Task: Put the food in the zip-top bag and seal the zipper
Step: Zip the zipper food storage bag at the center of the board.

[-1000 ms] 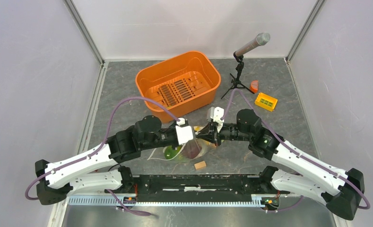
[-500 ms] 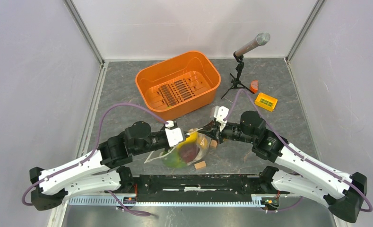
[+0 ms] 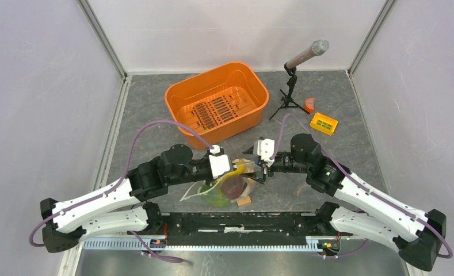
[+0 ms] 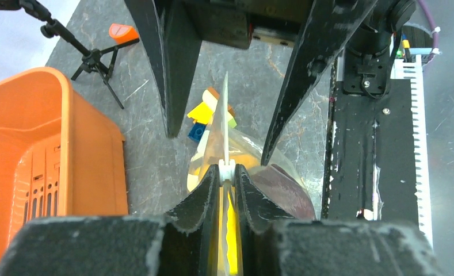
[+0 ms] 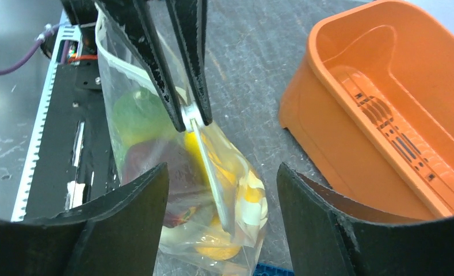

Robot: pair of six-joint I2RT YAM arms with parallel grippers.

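Nearer together now: left pincer (image 4: 227,171) clamps zip-top bag (image 5: 138,144), right pincer (image 5: 222,172) gapes, grey marbled table (image 3: 144,109) beneath.

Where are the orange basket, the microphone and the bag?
orange basket (image 3: 218,106), top view, its bare slotted floor.
microphone (image 3: 315,48), top view, its grey head.
bag (image 5: 227,184), right wrist view, its clear side.

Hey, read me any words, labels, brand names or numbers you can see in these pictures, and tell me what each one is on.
No text can be read in any view.
The clear bag, orange basket, microphone and yellow block show no lettering.
The toothed rail has fine marks, too small to tell as numbers.
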